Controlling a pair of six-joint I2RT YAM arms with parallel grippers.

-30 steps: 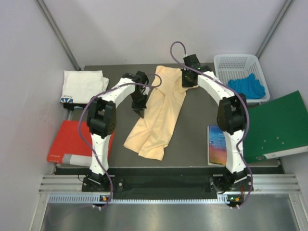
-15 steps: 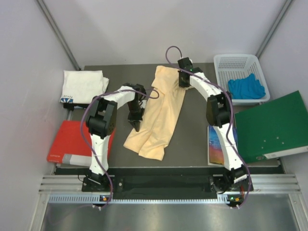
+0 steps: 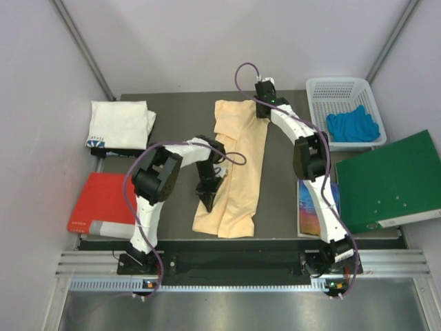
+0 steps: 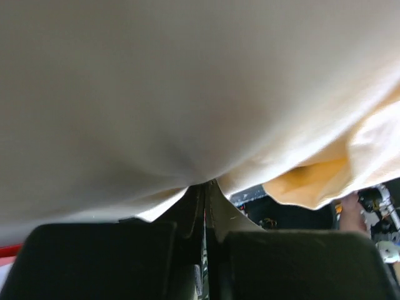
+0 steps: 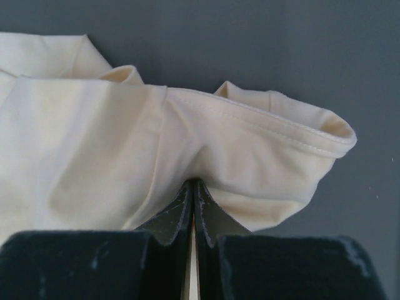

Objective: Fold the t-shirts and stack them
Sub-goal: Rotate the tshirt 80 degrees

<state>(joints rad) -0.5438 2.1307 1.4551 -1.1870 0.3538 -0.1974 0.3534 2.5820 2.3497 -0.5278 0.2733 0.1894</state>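
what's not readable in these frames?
- Left wrist: peach t-shirt fills the view, blurred, hiding most of the scene.
- Top external: white t-shirt print too small to read.
- Top external: blue cloth bunched in basket; type unclear.
- Top external: book partly covered by right arm.

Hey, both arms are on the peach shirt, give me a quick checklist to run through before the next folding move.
1. The left gripper is shut on the peach shirt: ok.
2. The right gripper is shut on its far hem: ok.
3. The cloth lies smooth: not ok, layers uneven at the near end.
4. The white shirt is folded, nothing on top: ok.
5. How many layers each gripper pinches: cannot tell.
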